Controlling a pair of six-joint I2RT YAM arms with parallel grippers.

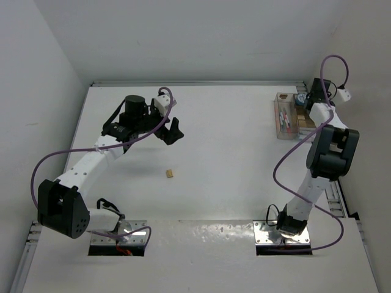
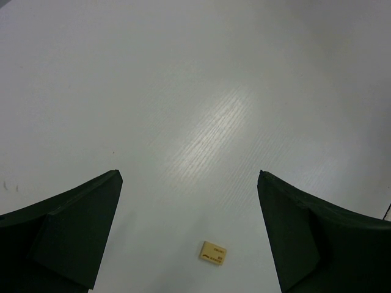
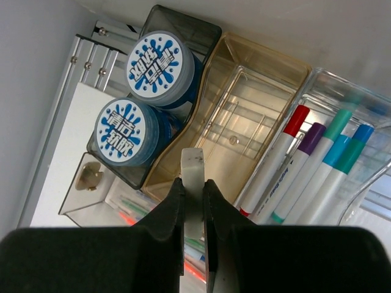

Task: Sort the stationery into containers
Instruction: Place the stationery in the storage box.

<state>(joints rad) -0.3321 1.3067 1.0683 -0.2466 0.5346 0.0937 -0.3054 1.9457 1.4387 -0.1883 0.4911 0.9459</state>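
Dropping a white block (image 3: 193, 160) into the tan tray (image 3: 244, 104), with one tan block (image 2: 213, 252) waiting on the counter (image 1: 232, 122).
The right hand (image 3: 194, 183), pinched narrow on the thin white block, hangs over the tan tray at the counter's far right corner, between the dark bin (image 3: 189, 21) holding two blue-labelled rolls (image 3: 160, 66) and the clear box (image 3: 342, 82) of pens (image 3: 324, 165). Its next move, I judge, is to open and release. The left hand (image 2: 189, 176), spread wide and empty, hovers above the tan block, left of the counter's middle; it must descend, straddle it and close.
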